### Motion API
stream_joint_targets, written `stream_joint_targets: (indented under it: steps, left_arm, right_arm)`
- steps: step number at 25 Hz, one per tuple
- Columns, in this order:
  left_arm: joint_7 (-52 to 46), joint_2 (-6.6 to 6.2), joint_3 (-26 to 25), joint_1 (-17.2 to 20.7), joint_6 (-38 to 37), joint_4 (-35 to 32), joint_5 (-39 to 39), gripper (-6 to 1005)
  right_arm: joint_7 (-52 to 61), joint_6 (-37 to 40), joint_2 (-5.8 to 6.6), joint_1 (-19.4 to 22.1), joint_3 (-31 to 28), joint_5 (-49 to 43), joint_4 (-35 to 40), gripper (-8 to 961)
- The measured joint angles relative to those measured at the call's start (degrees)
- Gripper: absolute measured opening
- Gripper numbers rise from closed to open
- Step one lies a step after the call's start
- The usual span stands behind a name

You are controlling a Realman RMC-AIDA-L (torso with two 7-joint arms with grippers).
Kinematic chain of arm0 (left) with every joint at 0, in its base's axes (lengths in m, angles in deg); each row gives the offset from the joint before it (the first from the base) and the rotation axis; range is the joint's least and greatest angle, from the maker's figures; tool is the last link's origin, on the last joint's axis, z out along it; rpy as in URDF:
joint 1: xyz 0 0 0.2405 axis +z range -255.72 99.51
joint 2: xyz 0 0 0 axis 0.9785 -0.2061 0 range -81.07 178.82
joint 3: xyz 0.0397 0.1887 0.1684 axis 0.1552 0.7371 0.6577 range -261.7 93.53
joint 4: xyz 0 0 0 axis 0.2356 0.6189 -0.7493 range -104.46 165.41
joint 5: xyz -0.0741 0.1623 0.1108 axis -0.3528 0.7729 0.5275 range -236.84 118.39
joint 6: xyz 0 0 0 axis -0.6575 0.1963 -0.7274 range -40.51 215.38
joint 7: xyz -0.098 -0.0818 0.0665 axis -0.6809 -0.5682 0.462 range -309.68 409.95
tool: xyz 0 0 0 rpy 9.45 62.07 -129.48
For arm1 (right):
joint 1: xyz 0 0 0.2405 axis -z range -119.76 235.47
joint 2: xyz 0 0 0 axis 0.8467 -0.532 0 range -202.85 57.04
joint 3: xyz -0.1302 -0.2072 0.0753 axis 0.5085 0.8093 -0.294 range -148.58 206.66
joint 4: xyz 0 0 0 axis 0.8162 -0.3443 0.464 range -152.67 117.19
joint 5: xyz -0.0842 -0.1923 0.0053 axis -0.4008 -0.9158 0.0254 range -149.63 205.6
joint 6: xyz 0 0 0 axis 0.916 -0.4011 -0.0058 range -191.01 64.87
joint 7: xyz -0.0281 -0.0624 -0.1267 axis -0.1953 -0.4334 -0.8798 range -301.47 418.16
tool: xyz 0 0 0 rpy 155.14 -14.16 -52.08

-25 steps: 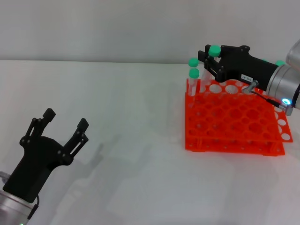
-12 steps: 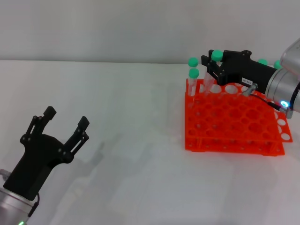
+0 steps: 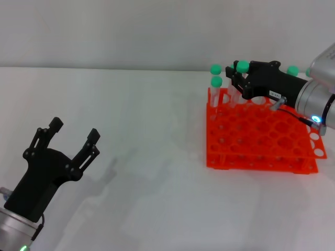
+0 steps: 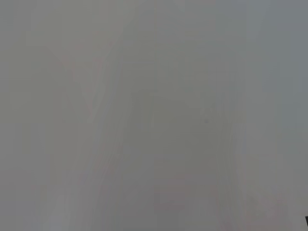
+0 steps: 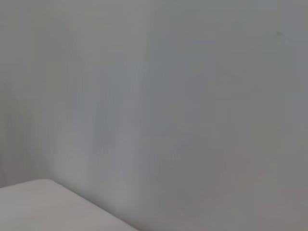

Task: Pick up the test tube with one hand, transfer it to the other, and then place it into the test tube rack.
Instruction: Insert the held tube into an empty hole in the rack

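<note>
The right hand [image 3: 234, 75], black with a small white label on a silver wrist carrying a blue light, is positioned over the far edge of the test tube rack [image 3: 259, 133], at roughly 2 o'clock in the head view. Its fingers are pinched on the test tube [image 3: 241, 70], gripping just below the round green cap; the clear body of the tube points down toward the far row of holes, but whether its tip has entered a hole cannot be determined. The rack is an orange-red two-tier plate assembly with a grid of round holes, resting flat on the white surface [image 3: 146, 157]. Two further green-capped tubes [image 3: 215, 83] stand upright at the rack's far left corner, just beside the held tube at its 9 o'clock side. Another green cap [image 3: 293, 69] is visible behind the right wrist, near the rack's far edge. The left hand [image 3: 72, 137], black and jointed on an arm with a green light, sits at 8 o'clock in the head view, well apart from the rack, above the surface. Its fingers are spread wide and contain nothing. Both wrist views present only a uniform grey field, with a pale edge in one corner of the right wrist view.
</note>
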Motion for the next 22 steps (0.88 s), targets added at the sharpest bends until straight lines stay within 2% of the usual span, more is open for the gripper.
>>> stream_joint_targets:
  steps: [10, 22]
  left_arm:
    - [-0.18, 0.0, 0.08, -0.14, 0.0, 0.04, 0.0, 878]
    - [-0.25, 0.0, 0.28, -0.14, 0.0, -0.31, 0.0, 878]
  right_arm:
    - [0.04, -2.35, -0.46, 0.03, 0.9, 0.33, -0.11, 295]
    - [0.31, -2.71, -0.32, -0.18, 3.72, 0.25, -0.24, 309]
